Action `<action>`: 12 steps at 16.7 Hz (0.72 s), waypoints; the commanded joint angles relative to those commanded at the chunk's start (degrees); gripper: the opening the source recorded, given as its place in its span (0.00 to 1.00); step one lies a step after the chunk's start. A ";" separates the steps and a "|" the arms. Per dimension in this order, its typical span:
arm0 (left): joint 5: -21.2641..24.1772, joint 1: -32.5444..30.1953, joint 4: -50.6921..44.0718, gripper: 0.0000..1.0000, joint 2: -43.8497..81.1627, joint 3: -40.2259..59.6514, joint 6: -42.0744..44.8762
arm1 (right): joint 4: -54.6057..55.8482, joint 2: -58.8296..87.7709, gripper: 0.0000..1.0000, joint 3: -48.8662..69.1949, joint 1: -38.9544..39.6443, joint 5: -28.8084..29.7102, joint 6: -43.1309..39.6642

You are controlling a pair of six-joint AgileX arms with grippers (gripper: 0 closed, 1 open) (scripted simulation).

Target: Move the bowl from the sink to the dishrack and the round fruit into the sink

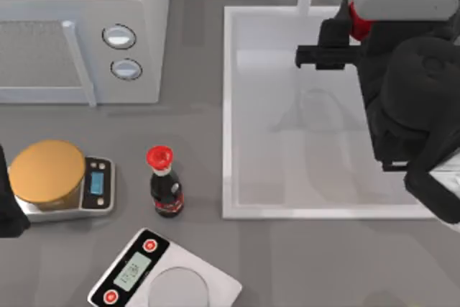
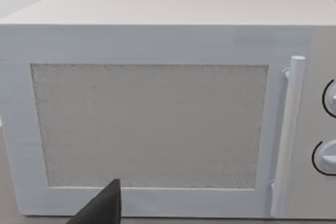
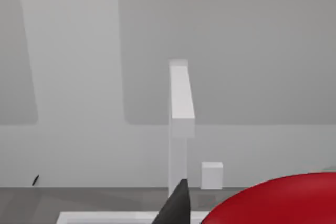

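1 round fruit (image 1: 357, 21) in right pincer (image 1: 343, 30) – over sink (image 1: 228, 106), 2 scales

The sink (image 1: 231, 106) took up the right half of the table (image 1: 194, 127), with the tap (image 3: 178, 108) standing at its far rim. The right gripper (image 1: 343, 41) hung over the sink's far right part, the fruit (image 1: 359, 21) between its fingers. A microwave (image 1: 79, 26) stood at the far left, its door facing the near side. In front of it, at the left edge, a scale (image 1: 97, 186) carried a disc (image 1: 47, 172). A bottle (image 1: 164, 183) stood upright just right of that scale, between it and the sink. A second scale (image 1: 162, 275) lay at the near edge, in front of the bottle. The left arm (image 1: 7, 206) sat at the left edge, beside the disc.
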 joint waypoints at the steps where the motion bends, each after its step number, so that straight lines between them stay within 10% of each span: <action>1: 0.00 0.00 0.00 1.00 0.00 0.00 0.00 | 0.71 0.68 0.00 -0.07 0.08 0.02 0.00; 12: 0.00 0.00 0.00 1.00 0.00 0.00 0.00 | 36.38 30.56 0.00 -4.56 0.20 0.82 -0.21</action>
